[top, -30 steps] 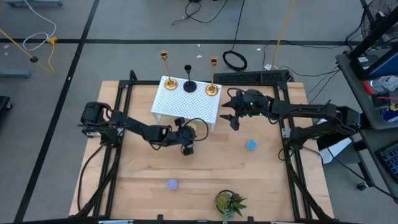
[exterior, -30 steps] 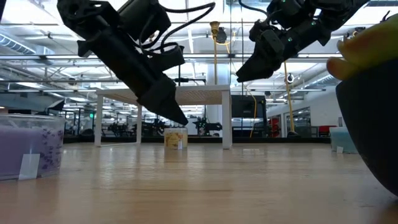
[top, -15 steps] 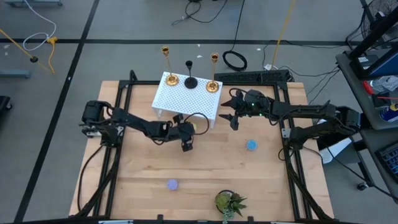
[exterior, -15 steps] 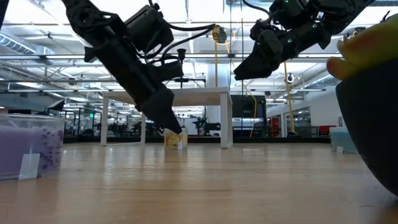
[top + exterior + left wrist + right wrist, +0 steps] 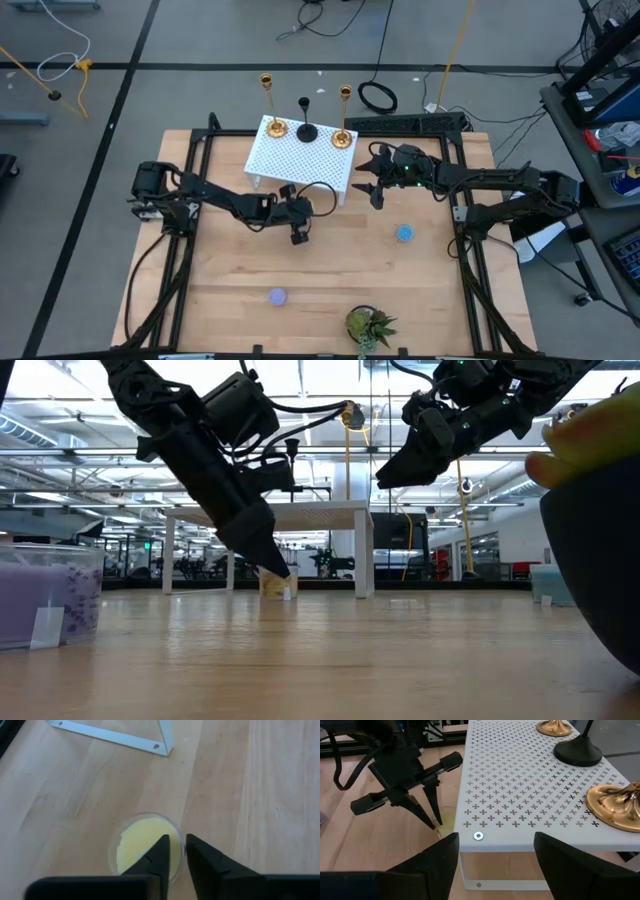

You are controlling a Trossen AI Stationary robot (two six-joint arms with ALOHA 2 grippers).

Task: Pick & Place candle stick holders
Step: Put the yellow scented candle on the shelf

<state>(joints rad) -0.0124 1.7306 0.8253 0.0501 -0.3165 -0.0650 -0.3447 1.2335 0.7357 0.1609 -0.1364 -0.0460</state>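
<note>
high view: left gripper (image 5: 299, 236) now lower and closer to the white rack (image 5: 300, 160) than a second ago, down by the rack's front edge; yellow puck hidden under it here. fingers pinched in narrower than before. right gripper (image 5: 372, 190) in the same spot as before, just right of the rack, wide, holding nothing. three candle stick holders on the rack's far edge, all upright: left gold candlestick (image 5: 270, 105), black candlestick (image 5: 305, 120) in the middle, right gold candlestick (image 5: 344, 118). gold ones shiny with round flared feet and thin stems; black one shorter and dull. rack flat, white, full of small holes. desk (image 5: 230, 270) pale wood with a dark frame. purple puck (image 5: 276, 296) and blue puck (image 5: 404, 233) small and round, well apart. small spiky plant (image 5: 368, 326) near the front edge.

low view: left gripper (image 5: 268, 560) tipped down further than a second ago, tip right at the yellow puck (image 5: 272, 586) in front of the rack. right gripper (image 5: 392, 475) up high, unchanged.

left wrist view: two dark fingers (image 5: 155, 857) close together, a narrow gap between, over the yellow puck (image 5: 137, 842), round with a clear rim. smooth wood grain all around.

right wrist view: rack top (image 5: 520, 790) covered in little cross-shaped holes. glossy gold feet (image 5: 615, 805) and a matte black foot (image 5: 579, 753) standing on it. left gripper (image 5: 432, 817) pointing down beside the rack.
</note>
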